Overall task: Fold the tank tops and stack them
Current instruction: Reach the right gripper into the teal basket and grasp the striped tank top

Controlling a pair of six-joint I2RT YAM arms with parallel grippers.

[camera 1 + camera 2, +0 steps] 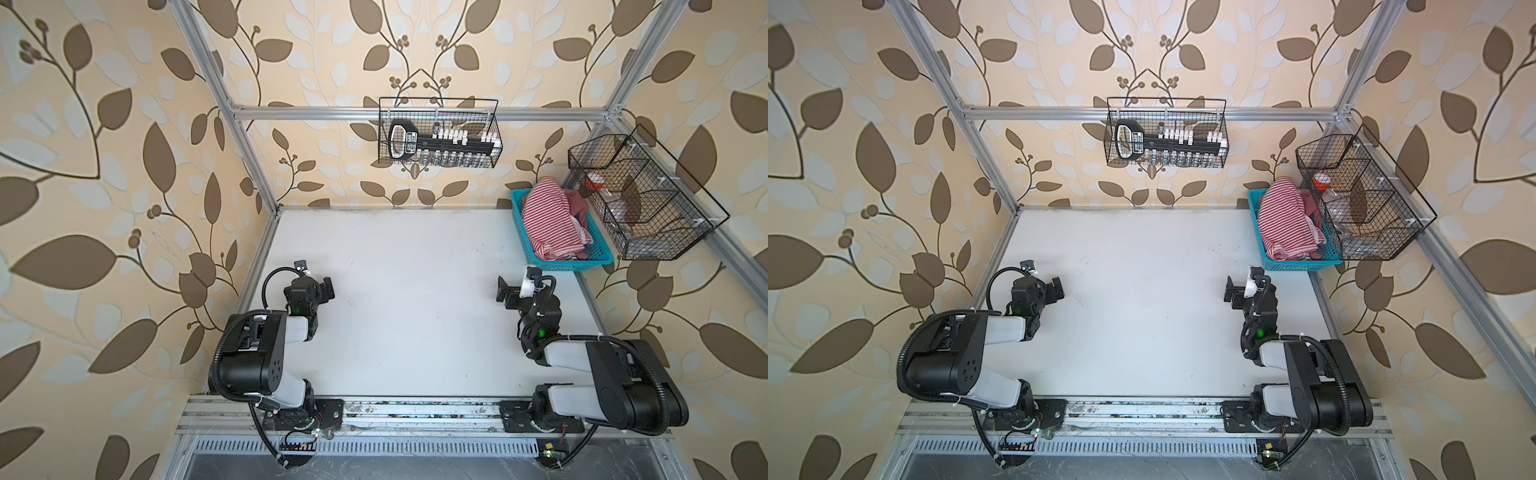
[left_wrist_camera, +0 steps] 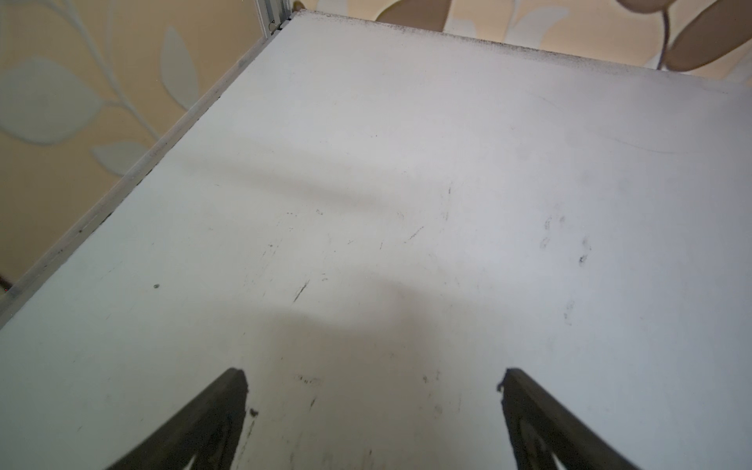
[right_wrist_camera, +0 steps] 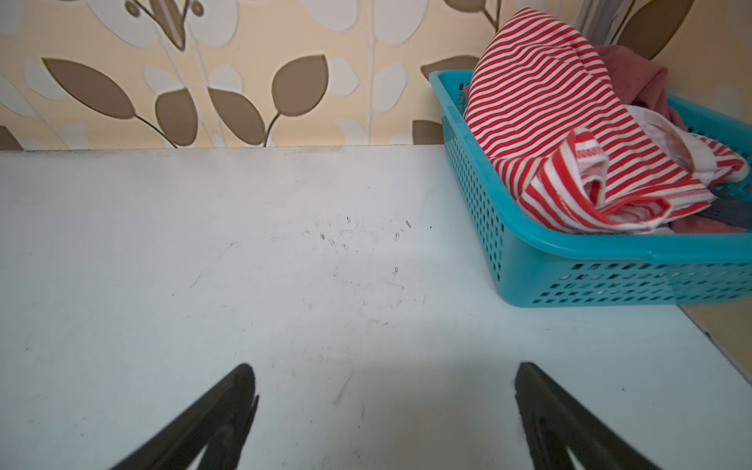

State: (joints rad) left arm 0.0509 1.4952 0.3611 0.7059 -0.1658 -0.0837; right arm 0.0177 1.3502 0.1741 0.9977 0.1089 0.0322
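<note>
The red-and-white striped tank top lies crumpled on top in a teal basket at the table's back right corner. Under and behind it shows the dusty red tank top, mostly hidden. My right gripper hovers open over bare table just in front of the basket, empty. On the left side of the table my left gripper is open too, with nothing between its fingers.
The white table carries only the basket. A black wire basket with a tool set hangs on the back rail. A second wire basket hangs on the right rail just beyond the teal basket. Aluminium frame posts border the table.
</note>
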